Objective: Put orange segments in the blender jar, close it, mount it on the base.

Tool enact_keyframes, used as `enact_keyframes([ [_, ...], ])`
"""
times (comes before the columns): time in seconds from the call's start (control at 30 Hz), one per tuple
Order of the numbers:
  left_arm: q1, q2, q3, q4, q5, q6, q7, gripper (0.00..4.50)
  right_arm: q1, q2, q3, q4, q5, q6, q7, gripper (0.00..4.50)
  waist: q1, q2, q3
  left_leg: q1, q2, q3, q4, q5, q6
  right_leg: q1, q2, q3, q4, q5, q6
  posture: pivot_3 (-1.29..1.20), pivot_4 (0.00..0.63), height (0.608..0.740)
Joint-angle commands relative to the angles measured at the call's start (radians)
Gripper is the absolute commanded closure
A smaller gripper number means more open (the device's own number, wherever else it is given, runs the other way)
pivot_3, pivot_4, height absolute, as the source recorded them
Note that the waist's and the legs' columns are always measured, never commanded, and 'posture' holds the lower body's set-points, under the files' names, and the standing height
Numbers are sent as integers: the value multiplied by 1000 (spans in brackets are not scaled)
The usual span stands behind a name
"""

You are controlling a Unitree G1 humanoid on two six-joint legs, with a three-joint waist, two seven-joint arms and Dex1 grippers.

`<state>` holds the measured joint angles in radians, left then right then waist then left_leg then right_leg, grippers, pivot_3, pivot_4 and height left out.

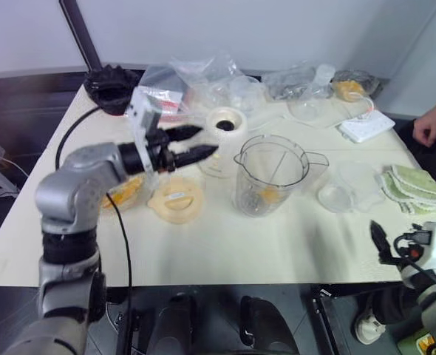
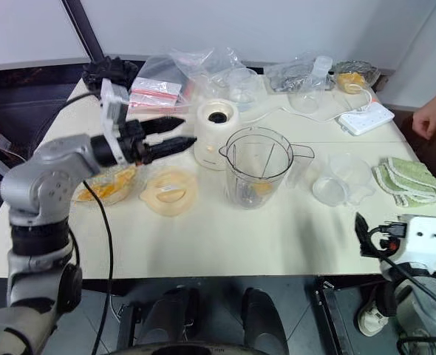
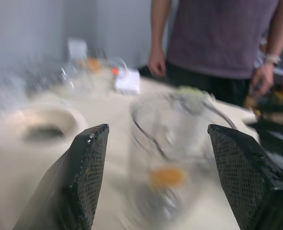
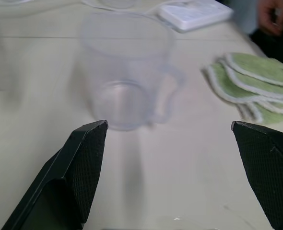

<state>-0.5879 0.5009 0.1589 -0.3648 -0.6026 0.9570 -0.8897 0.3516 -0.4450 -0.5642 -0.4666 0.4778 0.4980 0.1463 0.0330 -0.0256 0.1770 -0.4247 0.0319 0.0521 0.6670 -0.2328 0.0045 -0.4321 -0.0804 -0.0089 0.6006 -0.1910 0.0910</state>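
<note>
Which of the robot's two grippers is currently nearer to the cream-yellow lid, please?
Left. The left gripper hovers open just above and behind the lid; the right gripper sits open at the table's near right edge.

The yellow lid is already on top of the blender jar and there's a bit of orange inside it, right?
Not quite. The lid is not on the blender jar; it lies flat on the table beside it, as the right eye view shows. The jar's top is open. There is a bit of orange inside.
</note>
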Motion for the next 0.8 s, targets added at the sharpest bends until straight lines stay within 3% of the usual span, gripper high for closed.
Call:
enact_keyframes([
  [0.03,25,48,-5,-98,-53,17,9,1075,-73,-30,1,100,-45,-51,27,213,-6,2,0,1,0,0,0,0,0,2,0,0,-1,0,0,0,150,740],
  [0.37,110,84,-40,-166,-107,15,82,1075,-237,-42,50,340,-120,-145,100,213,-42,7,-3,3,-1,1,-2,0,0,3,0,3,-3,0,0,0,150,740],
  [0.8,121,184,-73,-179,-151,3,84,1075,-459,-62,103,661,-198,-289,139,213,-49,7,-2,4,-1,1,-2,0,0,3,1,3,-3,0,0,0,150,740],
])
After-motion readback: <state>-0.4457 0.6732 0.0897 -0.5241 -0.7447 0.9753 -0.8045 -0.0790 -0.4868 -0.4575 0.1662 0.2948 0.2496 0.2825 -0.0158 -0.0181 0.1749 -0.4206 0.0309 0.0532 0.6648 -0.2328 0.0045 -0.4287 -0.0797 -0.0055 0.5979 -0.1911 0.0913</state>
